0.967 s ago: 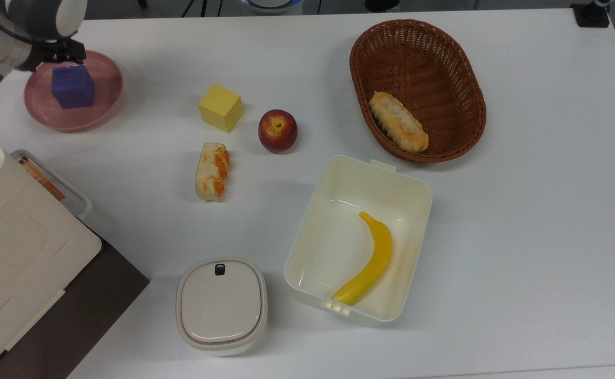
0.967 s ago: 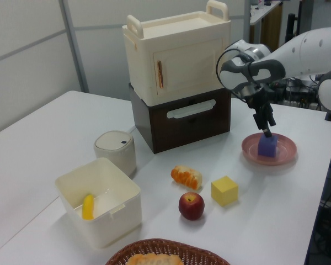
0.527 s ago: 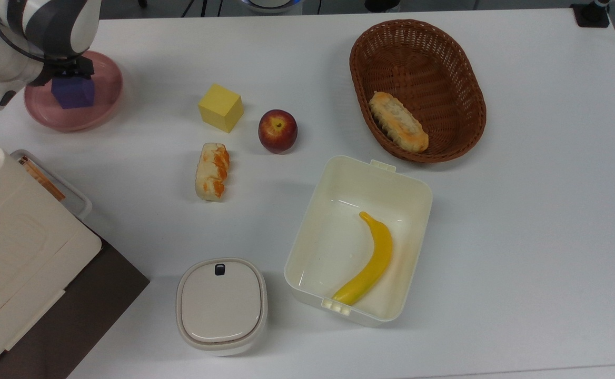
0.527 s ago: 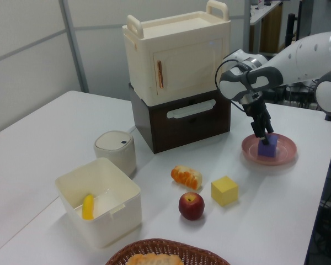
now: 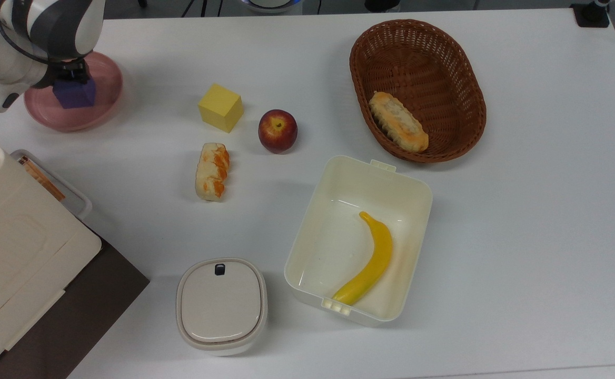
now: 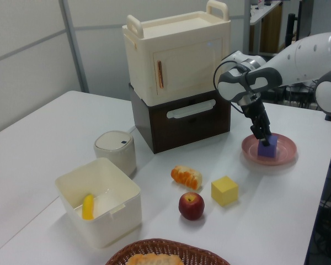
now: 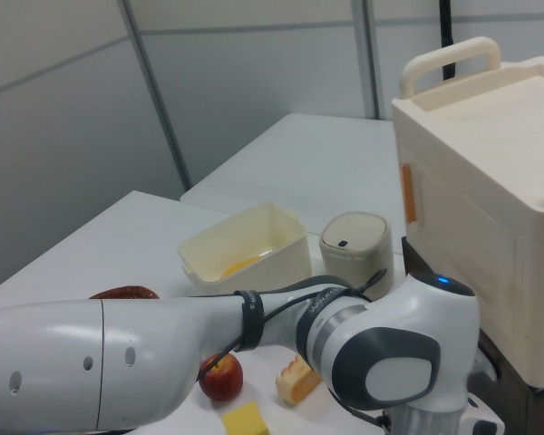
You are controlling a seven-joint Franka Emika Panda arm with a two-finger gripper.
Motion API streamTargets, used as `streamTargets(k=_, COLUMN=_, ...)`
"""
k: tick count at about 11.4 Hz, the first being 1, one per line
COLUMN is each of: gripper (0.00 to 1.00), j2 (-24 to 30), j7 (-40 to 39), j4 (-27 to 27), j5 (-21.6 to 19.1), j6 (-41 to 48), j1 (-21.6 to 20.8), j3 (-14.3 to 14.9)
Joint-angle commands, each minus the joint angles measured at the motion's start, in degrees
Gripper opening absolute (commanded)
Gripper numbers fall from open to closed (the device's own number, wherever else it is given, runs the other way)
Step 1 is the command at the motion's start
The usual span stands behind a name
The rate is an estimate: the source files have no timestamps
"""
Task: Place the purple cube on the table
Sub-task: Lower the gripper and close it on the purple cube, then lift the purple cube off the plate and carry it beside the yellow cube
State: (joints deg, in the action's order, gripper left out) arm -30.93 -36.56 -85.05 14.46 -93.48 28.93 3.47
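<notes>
Spanning every view, the table (image 5: 523, 237) is white, with bare surface to the top view's right of the pink plate (image 5: 105, 100), between it and the yellow cube (image 5: 221, 107). At the top view's left edge stands the cream cabinet (image 6: 176, 55) on its dark drawer base (image 6: 182, 118). Robot arm (image 6: 298, 52) reaches in from the left view's right, its wrist bent down over the plate.

Mid-size items: wicker basket (image 5: 417, 89) holding a bread roll (image 5: 398, 121); open cream box (image 5: 359, 237) with a banana (image 5: 369, 261) inside; lidded round container (image 5: 221, 305).

Small items: apple (image 5: 277, 130), second pastry (image 5: 212, 171), yellow cube.

Purple cube (image 5: 75, 93) sits on the pink plate, near its centre, resting flat. Gripper (image 6: 265, 138) is directly above it, its fingers reaching the cube's top, the wrist leaning slightly toward the cabinet in the left view. Cannot tell whether the jaws are still parted or closed on the block; wrist housing covers them in the top view.

Key relation: cube lies straight below the gripper, no sideways offset evident. A cube has no long axis, so face alignment matters, not direction. Judgement: grasp stage, transfer not yet done. Next comes lifting clear of the plate rim, then carrying over to open table.
</notes>
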Motion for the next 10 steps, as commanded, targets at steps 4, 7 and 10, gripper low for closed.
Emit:
streamTargets(k=4, gripper=0.30, j2=4.30, j7=2.02, j4=-0.56, j5=0.57, j6=-0.92, j1=-2.90, j3=-0.04)
streamTargets(k=7, gripper=0.31, j2=6.14, j7=4.91, j4=0.59, j5=-0.66, j6=0.93, j1=-5.98, j3=-0.13)
streamTargets(k=10, gripper=0.33, j2=7.02, j7=9.57, j4=0.85, j5=-4.87, j6=1.10, j1=-11.07, j3=-0.22)
